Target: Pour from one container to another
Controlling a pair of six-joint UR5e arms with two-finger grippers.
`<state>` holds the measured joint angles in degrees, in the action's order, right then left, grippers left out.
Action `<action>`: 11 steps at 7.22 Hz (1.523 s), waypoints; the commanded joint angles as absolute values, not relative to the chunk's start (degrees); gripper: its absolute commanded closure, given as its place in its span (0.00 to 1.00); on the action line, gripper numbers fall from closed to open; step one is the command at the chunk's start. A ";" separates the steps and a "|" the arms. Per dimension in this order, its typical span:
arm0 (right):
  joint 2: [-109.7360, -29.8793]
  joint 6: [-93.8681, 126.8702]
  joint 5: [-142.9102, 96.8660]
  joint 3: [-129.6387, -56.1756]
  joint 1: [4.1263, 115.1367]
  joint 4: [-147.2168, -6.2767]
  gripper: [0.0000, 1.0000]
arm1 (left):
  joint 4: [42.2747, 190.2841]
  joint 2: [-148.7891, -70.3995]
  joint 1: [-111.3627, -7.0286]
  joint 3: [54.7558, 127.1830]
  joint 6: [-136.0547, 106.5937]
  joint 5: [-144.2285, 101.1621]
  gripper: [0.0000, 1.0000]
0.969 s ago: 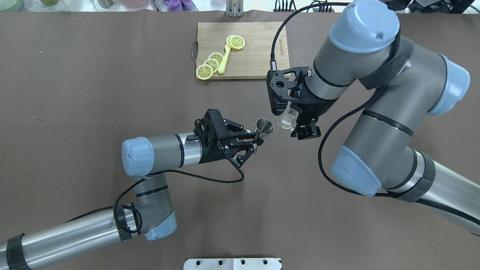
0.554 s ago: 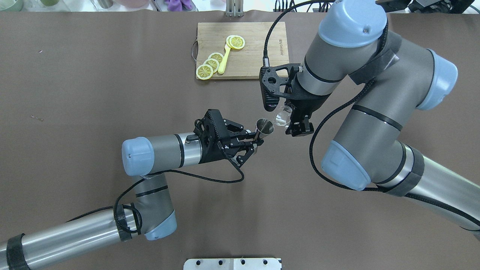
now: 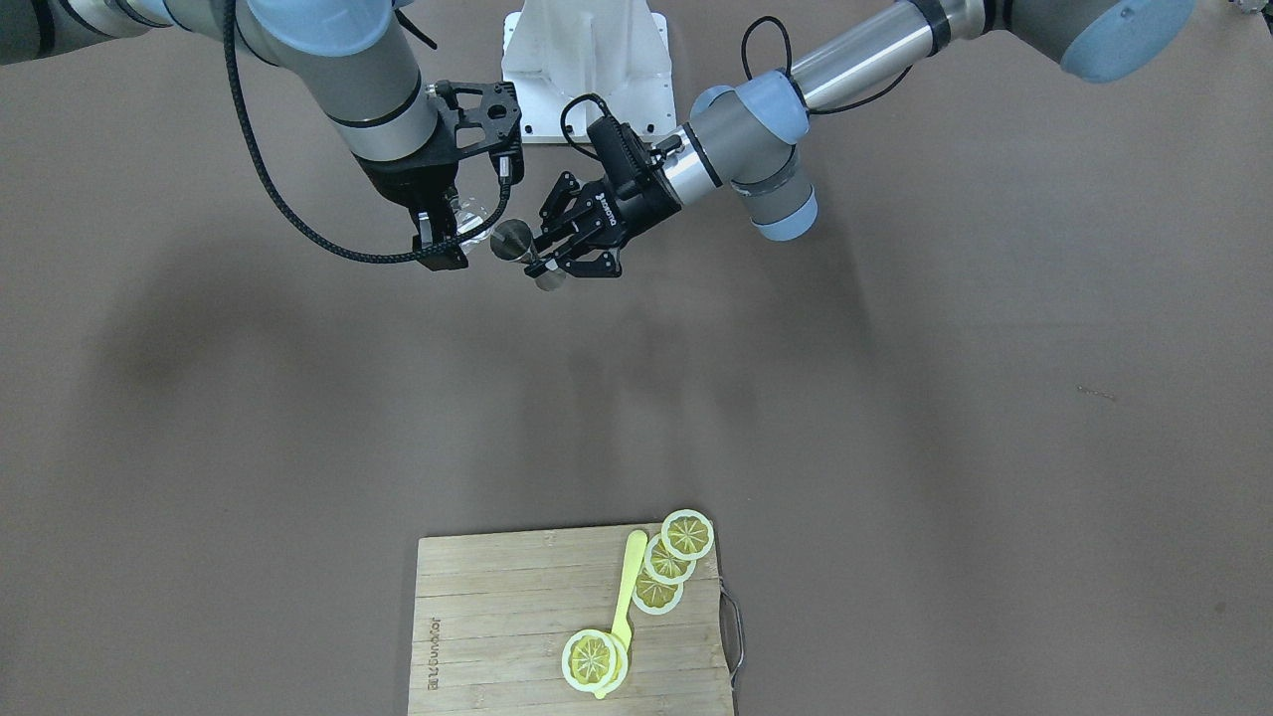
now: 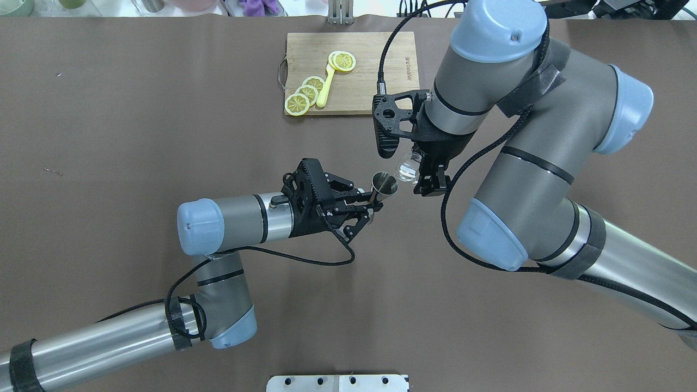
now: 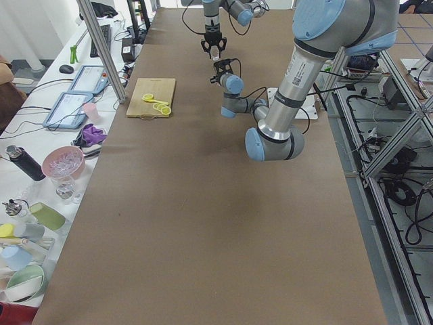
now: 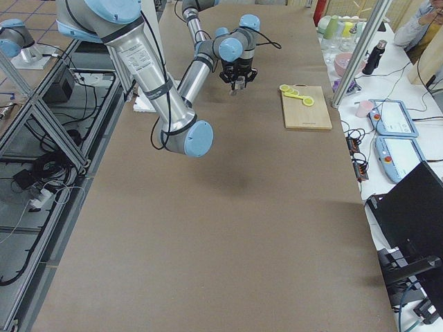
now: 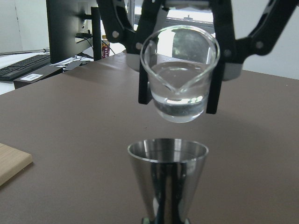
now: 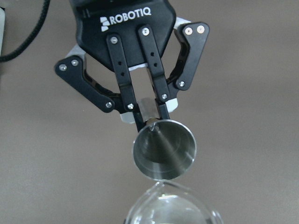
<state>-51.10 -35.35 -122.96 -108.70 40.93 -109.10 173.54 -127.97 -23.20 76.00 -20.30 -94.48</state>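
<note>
A steel jigger is held upright near the table's middle, with my left gripper shut on its waist. Its open mouth looks empty. Just to its right hangs a small glass beaker, with my right gripper shut on it. In the left wrist view the beaker hovers slightly above and behind the jigger's rim, its spout facing the jigger. Clear liquid fills its lower part. In the front-facing view the beaker almost touches the jigger.
A wooden cutting board lies at the far side of the table with lemon slices and a yellow utensil on it. A white mounting plate sits at the near edge. Brown table surface surrounds both arms.
My right arm has carried the beaker to the left, closing the gap to the jigger. My left arm and the jigger have not moved.
</note>
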 commanded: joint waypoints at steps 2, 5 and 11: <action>-49.92 -36.03 -122.87 -108.63 40.96 -112.75 1.00 | 173.50 -127.88 -23.20 75.76 -20.21 -94.48 1.00; -48.69 -37.88 -122.35 -108.63 40.87 -116.27 1.00 | 173.58 -127.97 -23.20 75.76 -20.13 -94.57 1.00; -45.62 -39.38 -122.26 -106.27 40.52 -120.23 1.00 | 173.67 -127.88 -23.20 75.76 -20.04 -94.48 1.00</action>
